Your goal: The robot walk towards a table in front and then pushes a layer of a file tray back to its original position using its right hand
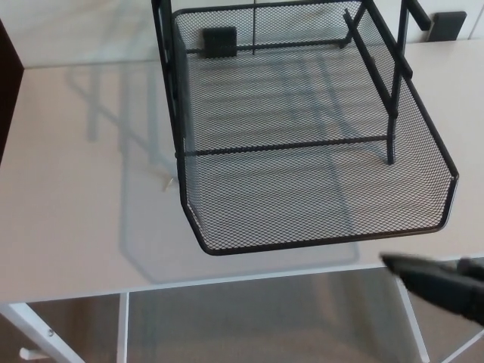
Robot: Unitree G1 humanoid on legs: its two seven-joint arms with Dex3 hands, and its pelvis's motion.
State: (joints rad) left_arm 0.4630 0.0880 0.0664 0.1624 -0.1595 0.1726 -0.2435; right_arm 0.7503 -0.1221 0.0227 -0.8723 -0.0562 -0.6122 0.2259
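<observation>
While the pale table [68, 227] fills most of the head view, running wall to wall with its near edge cutting across the lower part of the picture, the black mesh file tray [302, 189] sits on it right of centre. And look at that pulled-out layer [318, 219]: it juts toward the camera, its rounded front rim reaching close to the table's near edge, with its front right corner close to the picture's right side. Upright black frame posts [168, 83] rise on the left side of the tray, and another pair climbs on the right, joined by a thin crossbar over the mesh. Grey shadows of the frame fall across the tabletop to the left. Below the near edge, white table legs [121, 325] show against a beige floor.

Down in the lower right corner comes the right hand [442, 287], black and blurred, one finger tip [393, 262] pointing left, just below and beside the layer's front right corner. It is near the rim but apart from it, holding nothing that can be seen; how far its fingers are spread, I cannot tell. The left hand is out of the picture. A small dark block [446, 24] sits at the table's far right.
</observation>
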